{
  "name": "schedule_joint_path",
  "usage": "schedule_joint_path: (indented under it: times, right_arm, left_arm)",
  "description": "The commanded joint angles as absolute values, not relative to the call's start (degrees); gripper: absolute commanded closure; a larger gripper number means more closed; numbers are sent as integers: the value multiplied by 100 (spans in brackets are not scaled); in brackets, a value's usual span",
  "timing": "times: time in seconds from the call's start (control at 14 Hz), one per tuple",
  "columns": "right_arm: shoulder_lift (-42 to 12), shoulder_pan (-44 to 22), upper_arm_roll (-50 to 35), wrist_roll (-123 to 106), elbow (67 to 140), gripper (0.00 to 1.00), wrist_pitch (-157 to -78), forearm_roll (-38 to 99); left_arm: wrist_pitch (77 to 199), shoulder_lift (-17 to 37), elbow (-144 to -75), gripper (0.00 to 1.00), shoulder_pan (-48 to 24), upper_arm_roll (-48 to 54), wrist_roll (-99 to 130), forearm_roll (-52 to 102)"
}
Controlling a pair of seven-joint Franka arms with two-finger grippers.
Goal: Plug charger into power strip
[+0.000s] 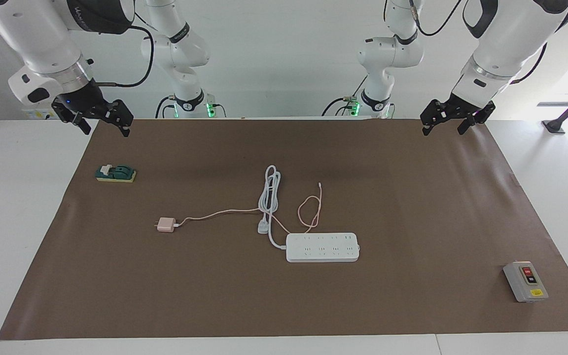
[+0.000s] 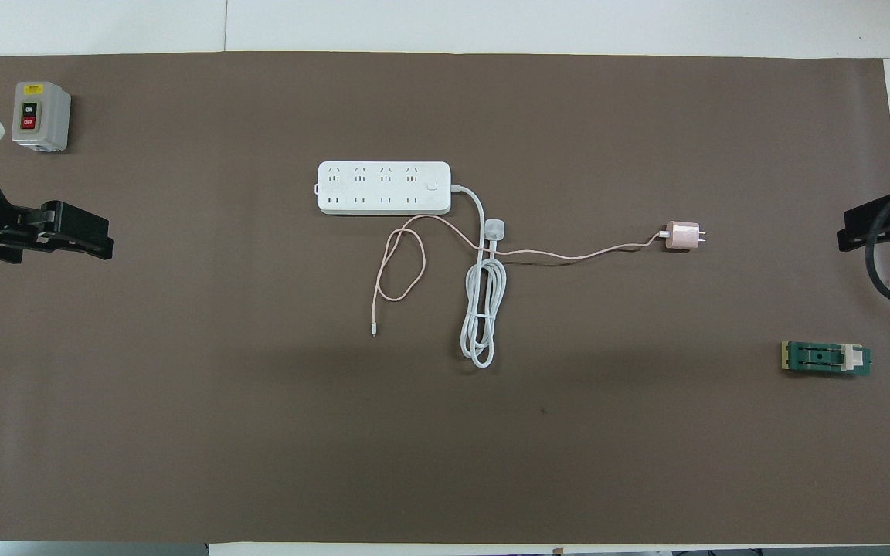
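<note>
**A:** Where are the charger and the power strip?

**B:** The power strip (image 1: 322, 247) lies flat near the middle of the brown mat (image 1: 412, 197), sockets facing up. Its thick white cord (image 1: 269, 195) leaves the end toward the right arm's side and lies in a long folded bundle nearer to the robots, ending in a white three-pin plug (image 1: 263, 227) just beside the strip. The charger (image 1: 166, 225), a small pale-pink cube, rests on the mat well apart from the strip, toward the right arm's end of the table. Its prongs point away from the strip. Its thin pink cable (image 1: 215, 214) runs toward the strip, crosses the white cord, then curls into a loose loop, with its free tip nearer to the robots.

**A:** And the grippers?

**B:** Both arms wait, raised. The left gripper (image 1: 455, 122) hangs over the mat's edge at the left arm's end, fingers spread, holding nothing. The right gripper (image 1: 101, 121) hangs over the mat's edge at its own end, fingers also spread and empty.

**A:** Anything else on the table?

**B:** A grey box with red and black buttons (image 1: 525, 281) sits at the left arm's end, farther from the robots than the strip. A small green block (image 1: 116, 173) sits at the right arm's end, nearer to the robots than the charger.
</note>
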State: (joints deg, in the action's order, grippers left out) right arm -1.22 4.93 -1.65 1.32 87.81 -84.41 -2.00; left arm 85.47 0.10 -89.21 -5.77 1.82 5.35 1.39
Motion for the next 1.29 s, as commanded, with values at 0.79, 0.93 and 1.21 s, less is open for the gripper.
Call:
schedule_joint_path:
  times: [0.79, 0.93, 1.21]
  right_arm:
    - [35, 694, -202, -35, 8964, 0, -8727, -211]
    - [18, 694, -193, 314, 9044, 0, -8807, 7]
    - [-157, 895, -185, 2069, 9290, 0, -8789, 455]
  left_arm:
    - [8516, 34, -8903, 0, -554, 79, 536, 150]
    - [8525, 245, -8702, 0, -432, 79, 519, 106]
    - [8490, 308, -8587, 0, -404, 70, 527, 149]
